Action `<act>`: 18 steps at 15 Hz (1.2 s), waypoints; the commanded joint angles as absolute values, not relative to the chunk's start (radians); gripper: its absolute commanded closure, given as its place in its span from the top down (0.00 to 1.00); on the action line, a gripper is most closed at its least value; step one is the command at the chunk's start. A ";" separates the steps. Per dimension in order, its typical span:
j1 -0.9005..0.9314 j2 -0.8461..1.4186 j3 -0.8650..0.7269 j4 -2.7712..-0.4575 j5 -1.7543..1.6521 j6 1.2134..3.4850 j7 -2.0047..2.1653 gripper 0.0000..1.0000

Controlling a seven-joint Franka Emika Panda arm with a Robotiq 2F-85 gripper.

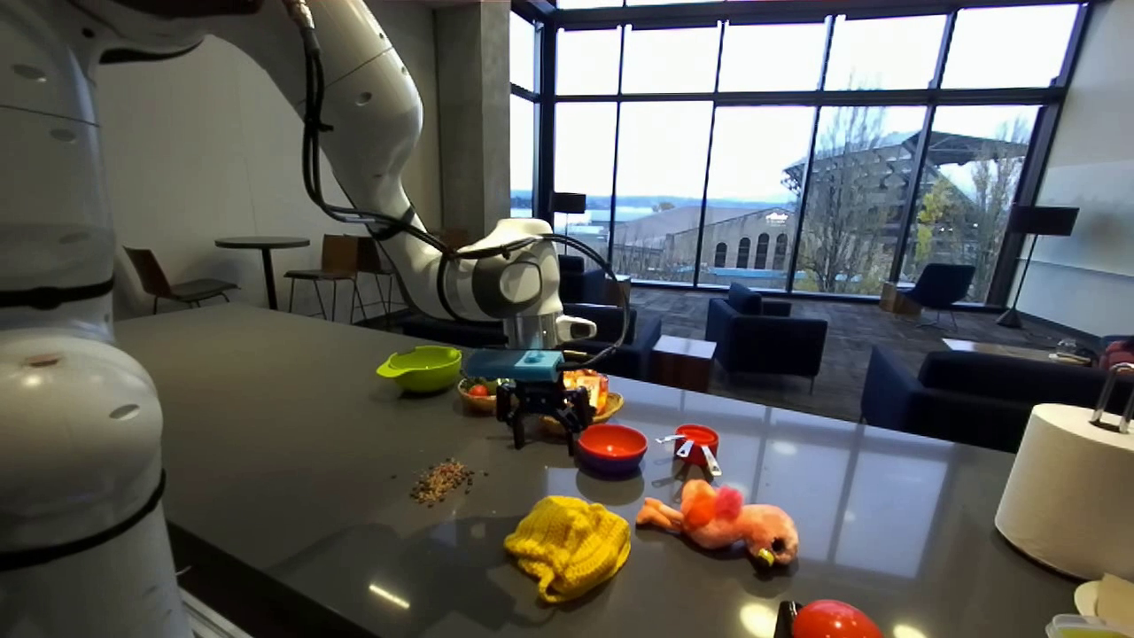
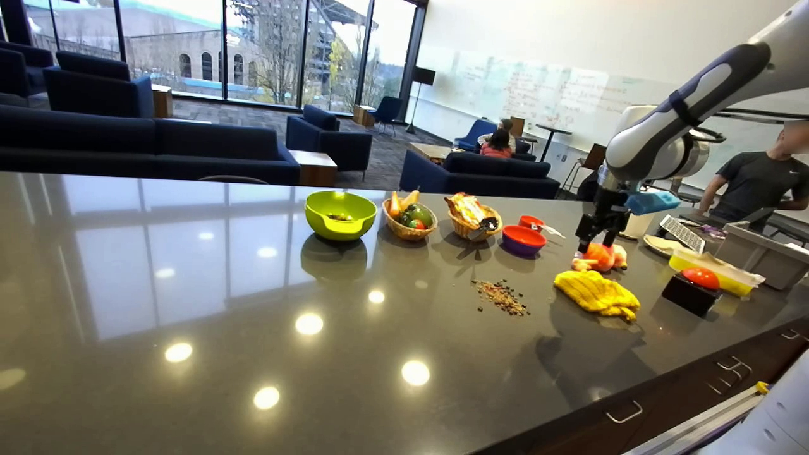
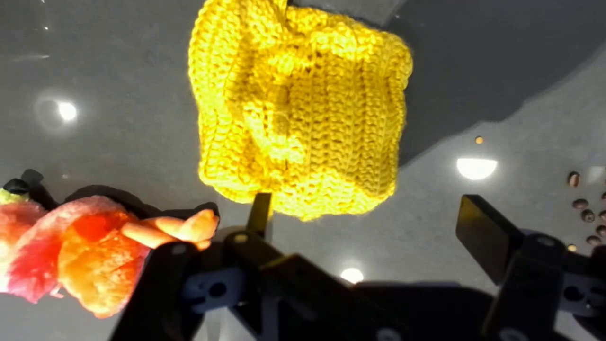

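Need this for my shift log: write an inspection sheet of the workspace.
Surface: glossy grey counter, bean-like bits scattered.
Work items: yellow knitted piece, rumpled, not held.
Clutter: pink plush toy, red-and-purple bowl, red measuring cups, green bowl, two filled baskets, paper roll, red button.
Gripper: open above the counter, nothing between its fingers.
Cables: black, running along the arm, looping outward.
Surroundings: dark armchairs, tall windows, person in dark shirt.

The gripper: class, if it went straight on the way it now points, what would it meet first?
Most likely the yellow knitted piece, which shows below the downward-pointing gripper in both exterior views. Depth is unclear, though: the wrist view also shows the counter between the fingers.
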State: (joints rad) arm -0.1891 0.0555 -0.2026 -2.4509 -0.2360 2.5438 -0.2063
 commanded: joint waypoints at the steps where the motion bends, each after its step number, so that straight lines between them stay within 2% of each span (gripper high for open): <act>1: -0.209 0.133 -0.220 -2.413 -0.255 2.605 -0.200 1.00; 11: -0.264 0.264 -0.266 -2.368 -0.222 2.666 -0.205 1.00; 18: -0.303 0.314 -0.241 -2.376 -0.113 2.676 -0.222 1.00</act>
